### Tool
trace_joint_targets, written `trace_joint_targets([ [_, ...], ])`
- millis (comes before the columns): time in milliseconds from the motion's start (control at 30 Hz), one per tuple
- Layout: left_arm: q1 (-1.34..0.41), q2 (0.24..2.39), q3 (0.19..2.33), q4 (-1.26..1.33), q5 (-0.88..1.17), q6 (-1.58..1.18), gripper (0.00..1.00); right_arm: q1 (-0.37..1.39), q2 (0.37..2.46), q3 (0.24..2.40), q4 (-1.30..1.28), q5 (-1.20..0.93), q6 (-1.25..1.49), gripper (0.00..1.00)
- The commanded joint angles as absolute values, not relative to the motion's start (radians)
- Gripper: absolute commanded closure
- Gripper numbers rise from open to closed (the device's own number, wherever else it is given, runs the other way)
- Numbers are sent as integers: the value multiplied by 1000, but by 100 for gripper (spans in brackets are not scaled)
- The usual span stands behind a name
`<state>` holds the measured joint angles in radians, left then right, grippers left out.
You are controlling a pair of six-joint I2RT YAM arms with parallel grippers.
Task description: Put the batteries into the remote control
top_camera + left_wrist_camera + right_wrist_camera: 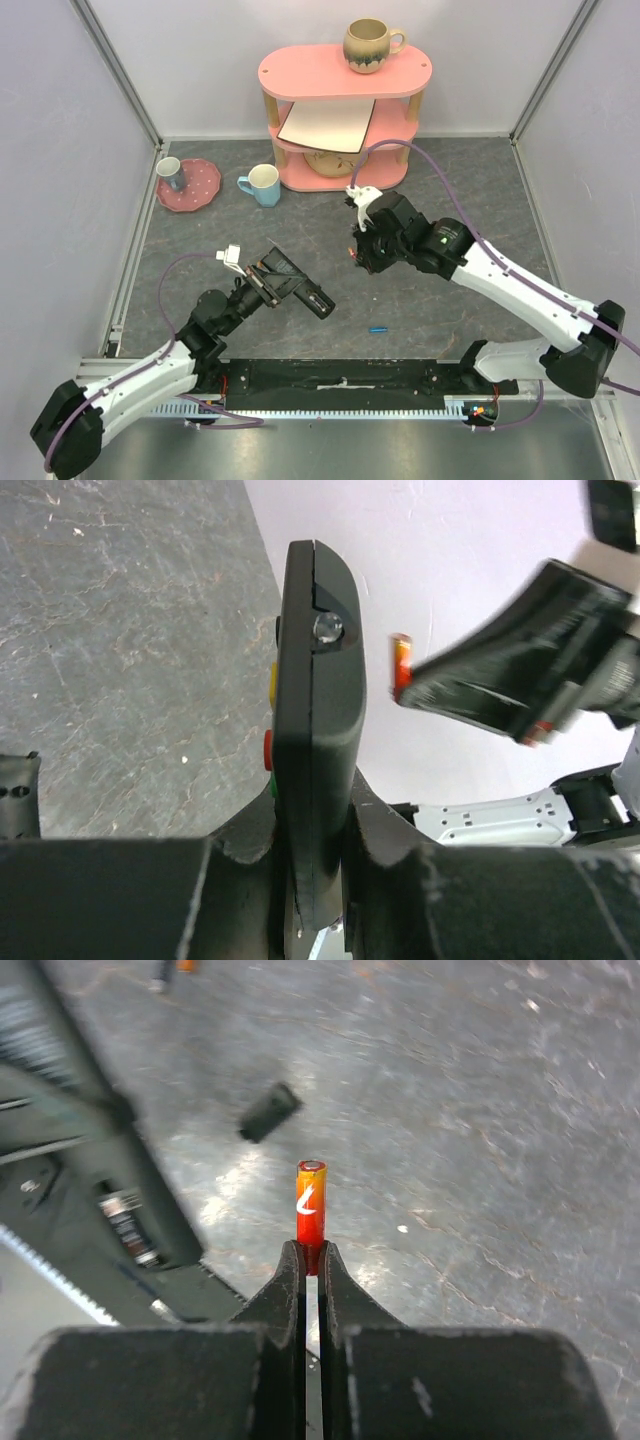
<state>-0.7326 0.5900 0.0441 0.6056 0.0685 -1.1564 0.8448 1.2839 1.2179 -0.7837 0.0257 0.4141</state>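
My left gripper (290,282) (318,832) is shut on the near end of the remote control (318,302) (318,680). It holds the black bar edge-on above the mat, coloured buttons facing left. My right gripper (362,256) (311,1258) is shut on the lower end of the red-orange battery (311,1210), which sticks out past the fingertips. In the left wrist view that battery (401,666) hangs a short way right of the remote's far end, apart from it. The blue battery (378,328) lies on the mat between the arms.
A pink shelf (345,75) at the back carries a mug (372,45), a white plate and a bowl. A pink plate (200,190) with a cup and a light blue mug (263,185) stand at back left. A small black piece (270,1112) lies on the mat.
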Motion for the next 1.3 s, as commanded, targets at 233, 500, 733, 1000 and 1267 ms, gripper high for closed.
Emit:
trace_joint_targets([
  [233, -736, 919, -28, 1097, 143, -1267, 98, 1045, 1367, 1431, -1060, -49, 307, 100],
  [500, -736, 890, -6, 1031, 118, -1273, 98, 1052, 1416, 1453, -1104, -101, 310, 100],
  [733, -736, 884, -15, 1020, 126, -1276, 98, 1086, 1459, 1511, -1112, -126, 314, 100],
  [1000, -736, 874, -18, 1005, 129, -1281, 98, 1111, 1535, 1546, -1157, -121, 296, 100],
  [1267, -736, 842, -28, 993, 135, -1279, 98, 1111, 1577, 1572, -1173, -80, 299, 100],
])
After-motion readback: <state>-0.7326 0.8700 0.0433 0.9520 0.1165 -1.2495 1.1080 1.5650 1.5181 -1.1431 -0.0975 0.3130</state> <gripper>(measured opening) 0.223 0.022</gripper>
